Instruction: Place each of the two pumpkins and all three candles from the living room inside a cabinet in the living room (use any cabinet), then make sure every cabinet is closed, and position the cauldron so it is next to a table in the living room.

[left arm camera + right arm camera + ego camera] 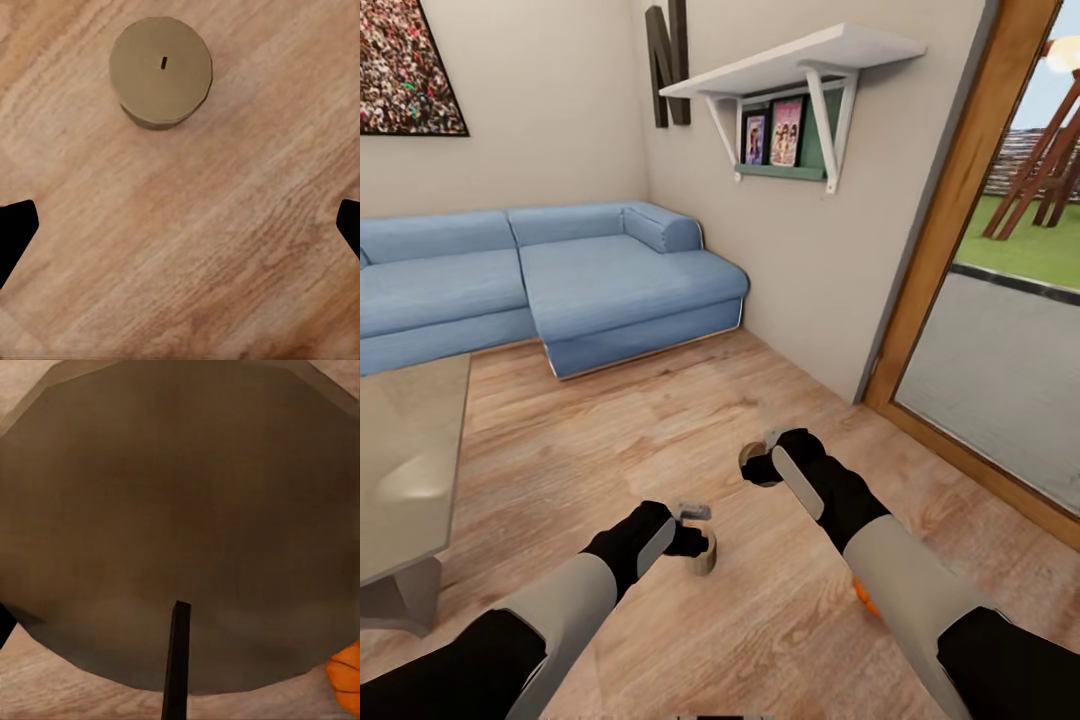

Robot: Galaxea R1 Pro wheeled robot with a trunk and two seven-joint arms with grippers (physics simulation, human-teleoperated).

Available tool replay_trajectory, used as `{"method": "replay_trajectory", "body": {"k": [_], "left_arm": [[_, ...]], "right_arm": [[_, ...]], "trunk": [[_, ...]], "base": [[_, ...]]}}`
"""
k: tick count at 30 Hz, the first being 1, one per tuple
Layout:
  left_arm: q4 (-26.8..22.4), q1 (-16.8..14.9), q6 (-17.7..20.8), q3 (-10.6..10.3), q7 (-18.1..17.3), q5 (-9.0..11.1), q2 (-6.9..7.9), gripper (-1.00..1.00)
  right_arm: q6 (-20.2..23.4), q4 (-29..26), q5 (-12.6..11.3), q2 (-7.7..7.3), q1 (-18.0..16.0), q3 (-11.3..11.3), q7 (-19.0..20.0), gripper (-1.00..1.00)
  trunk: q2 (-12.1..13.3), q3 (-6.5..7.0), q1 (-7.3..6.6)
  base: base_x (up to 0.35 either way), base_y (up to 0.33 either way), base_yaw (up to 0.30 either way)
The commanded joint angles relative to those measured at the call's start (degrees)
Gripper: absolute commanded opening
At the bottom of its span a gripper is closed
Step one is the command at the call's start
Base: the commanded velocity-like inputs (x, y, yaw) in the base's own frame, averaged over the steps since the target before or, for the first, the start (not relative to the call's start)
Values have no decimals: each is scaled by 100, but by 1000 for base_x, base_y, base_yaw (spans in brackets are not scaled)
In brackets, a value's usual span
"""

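Light plank floor (660, 420) runs from the blue sofa (560, 280) to the glass door (1000, 330), and one candle stands on it by the left gripper, while another is at the right gripper. One candle (703, 553) sits upright just beyond the left gripper (695, 540), which half covers it from the head camera. From the left wrist, that candle (160, 71) is seen from above, its round top and short dark wick plain, with the two dark fingertips (15, 232) set wide apart at the picture's edges, holding nothing.

The second candle (752, 462) is mostly hidden behind the right gripper (760, 468); only a sliver of pale rim peeks out. Up close in the right wrist view its brown top (180, 510) and black wick are all but pressed against the lens, so I cannot tell whether those fingers are closed or spread.

A pumpkin (865, 600) shows as an orange scrap behind the right forearm, and again as a ribbed corner (345, 679) cut off by the frame. The glass table (410, 450) juts in at the left, partly out of view. A black N (668, 60) and a shelf (790, 70) hang on the wall.
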Motion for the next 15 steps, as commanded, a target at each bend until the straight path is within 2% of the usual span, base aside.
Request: {"method": "replay_trajectory", "body": {"k": [1,15], "left_arm": [[-1,-3,22,-17,42,45,0,100],[24,-3,34,46,38,55,15,100]], "right_arm": [[11,-5,-53,0,-6,17,-64,-100],[10,-2,-63,60,-1,26,-72,-100]], "trunk": [[-4,-37,0],[-23,-407,37]], "base": [[0,0,0],[0,0,0]]}}
